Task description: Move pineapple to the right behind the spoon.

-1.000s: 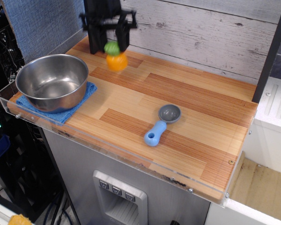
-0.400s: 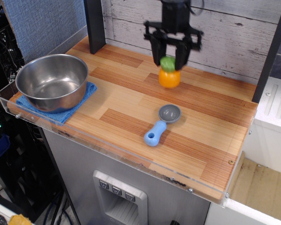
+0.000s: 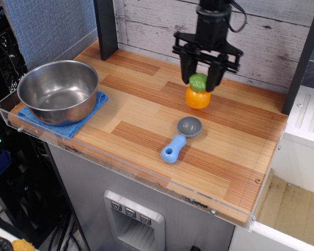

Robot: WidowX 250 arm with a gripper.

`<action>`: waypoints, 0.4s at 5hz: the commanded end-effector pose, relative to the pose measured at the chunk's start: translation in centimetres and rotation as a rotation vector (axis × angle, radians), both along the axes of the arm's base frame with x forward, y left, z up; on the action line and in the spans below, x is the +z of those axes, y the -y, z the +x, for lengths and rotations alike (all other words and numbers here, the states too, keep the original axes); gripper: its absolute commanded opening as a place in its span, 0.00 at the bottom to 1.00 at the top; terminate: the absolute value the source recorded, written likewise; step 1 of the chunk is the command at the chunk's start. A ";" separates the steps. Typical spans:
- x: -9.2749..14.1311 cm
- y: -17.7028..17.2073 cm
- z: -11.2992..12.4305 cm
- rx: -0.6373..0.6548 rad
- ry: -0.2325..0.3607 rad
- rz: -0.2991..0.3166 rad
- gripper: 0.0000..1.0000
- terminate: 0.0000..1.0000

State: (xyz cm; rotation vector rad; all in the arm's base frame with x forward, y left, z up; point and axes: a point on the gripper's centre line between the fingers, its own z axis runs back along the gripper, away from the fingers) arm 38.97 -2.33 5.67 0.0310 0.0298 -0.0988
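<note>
The pineapple (image 3: 198,94), a small toy with an orange body and a green top, is at the back middle-right of the wooden counter, just behind the spoon. My black gripper (image 3: 200,81) comes down from above and is shut on its green top; the orange body hangs at or just above the wood. The spoon (image 3: 180,137) lies in front of it, its grey bowl toward the pineapple and its light-blue handle pointing to the front left.
A steel bowl (image 3: 58,90) stands on a blue cloth (image 3: 68,127) at the left end. A grey plank wall (image 3: 261,39) runs behind the counter, with dark posts at the back left (image 3: 105,27) and right (image 3: 303,57). A clear rail edges the front.
My gripper has carried the pineapple from the back left corner rightward across the counter to a spot behind the spoon, and lower.
</note>
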 end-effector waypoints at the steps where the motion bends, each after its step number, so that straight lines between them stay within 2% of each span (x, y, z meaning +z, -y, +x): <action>1: 3.4 1.9 0.1 -0.060 0.103 -0.006 0.00 0.00; 2: 3.3 2.0 0.3 -0.061 0.089 -0.016 0.00 0.00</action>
